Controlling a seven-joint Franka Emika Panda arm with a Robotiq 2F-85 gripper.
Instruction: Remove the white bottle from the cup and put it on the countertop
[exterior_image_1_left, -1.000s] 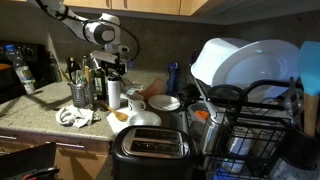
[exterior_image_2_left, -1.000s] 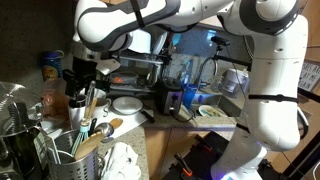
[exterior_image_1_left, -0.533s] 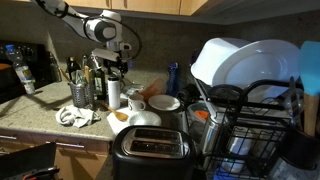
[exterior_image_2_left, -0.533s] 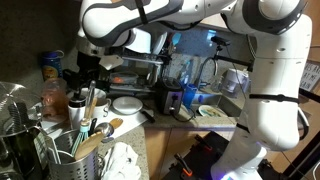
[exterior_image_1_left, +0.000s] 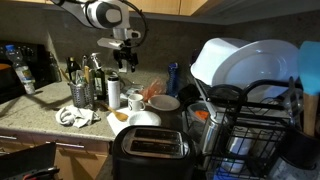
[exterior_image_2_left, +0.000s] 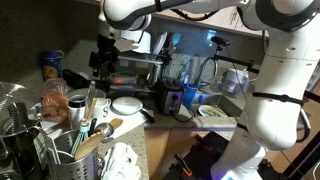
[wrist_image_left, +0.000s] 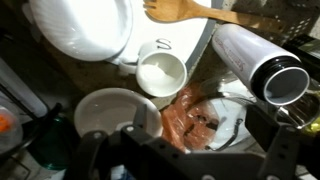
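Note:
The white bottle (exterior_image_1_left: 113, 92) stands upright on the countertop (exterior_image_1_left: 40, 118), just beside the cup (exterior_image_1_left: 135, 101). In the wrist view the white bottle (wrist_image_left: 252, 58) shows from above with its dark-rimmed top, apart from the cup (wrist_image_left: 160, 73), which holds nothing. My gripper (exterior_image_1_left: 125, 57) hangs above and a little behind them, open and empty. It also shows in an exterior view (exterior_image_2_left: 105, 55). In the wrist view the gripper (wrist_image_left: 187, 152) has its fingers spread wide over an orange plastic bag (wrist_image_left: 195, 120).
A white bowl (wrist_image_left: 105, 115), a white plate (wrist_image_left: 85, 30) and a wooden spoon (wrist_image_left: 200, 12) crowd round the cup. Dark bottles (exterior_image_1_left: 90, 75) and a mesh holder (exterior_image_1_left: 80, 92) stand beside the white bottle. A toaster (exterior_image_1_left: 150, 148) and a loaded dish rack (exterior_image_1_left: 250, 100) are in front.
My gripper has risen from close over the white bottle and shifted away from it. The bottle and cup have not moved.

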